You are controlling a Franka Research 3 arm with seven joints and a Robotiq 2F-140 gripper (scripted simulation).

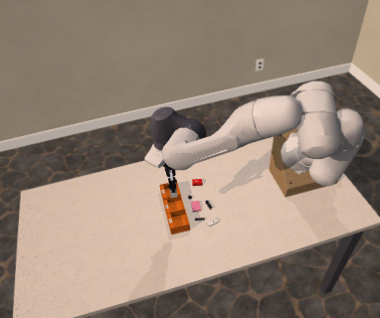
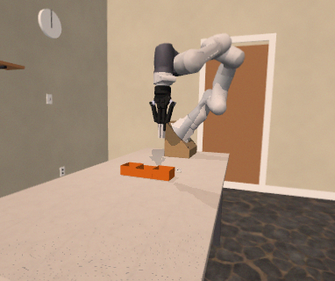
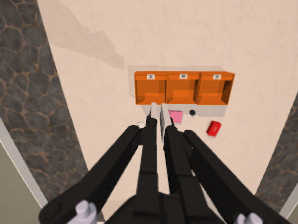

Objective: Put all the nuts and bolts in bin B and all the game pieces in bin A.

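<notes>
The black pincer (image 3: 156, 111) hangs high above the orange three-part plastic bin (image 3: 183, 88), its fingers pressed together on nothing. The small red block (image 3: 214, 128) and flat pink square (image 3: 175, 117) wait on the pale surface (image 3: 100, 150) beside it.

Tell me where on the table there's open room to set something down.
Open stretches run from the orange bins toward the table's far left end, and between the small parts and the wooden base block. Crowded: beside the bins, around the pink piece, red piece and black bits, under the shut gripper.
</notes>
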